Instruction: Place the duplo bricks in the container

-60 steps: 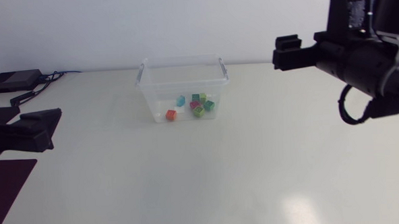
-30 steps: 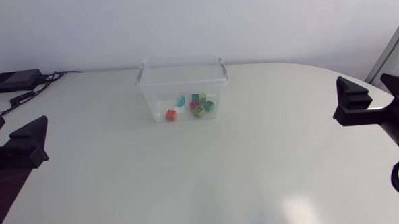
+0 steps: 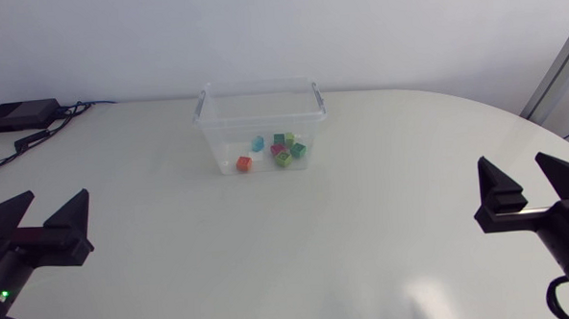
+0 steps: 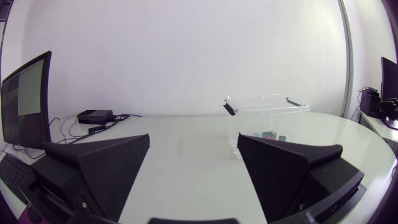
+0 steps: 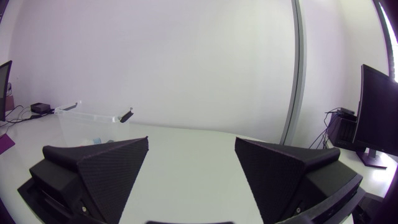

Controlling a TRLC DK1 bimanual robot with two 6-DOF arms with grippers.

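A clear plastic container point(image 3: 260, 108) with grey handles stands at the back middle of the table. Inside it lie several duplo bricks point(image 3: 282, 150): red, blue, green and pink ones. The left wrist view shows the container point(image 4: 267, 106) far ahead of my left gripper point(image 4: 194, 163), with bricks point(image 4: 268, 134) on its floor. My left gripper point(image 3: 35, 224) is open and empty at the near left. At the near right my right gripper point(image 3: 534, 195) is open too, nothing between its fingers. From the right wrist view the container point(image 5: 93, 121) shows ahead and to the side of my right gripper point(image 5: 191, 163).
A small black box point(image 3: 18, 114) with cables lies at the table's back left corner. A dark purple mat point(image 3: 10, 268) sits at the near left edge.
Both arms have drawn back towards the near edge: the right one from high at the back right down to the near right, the left one nearer and a little inward.
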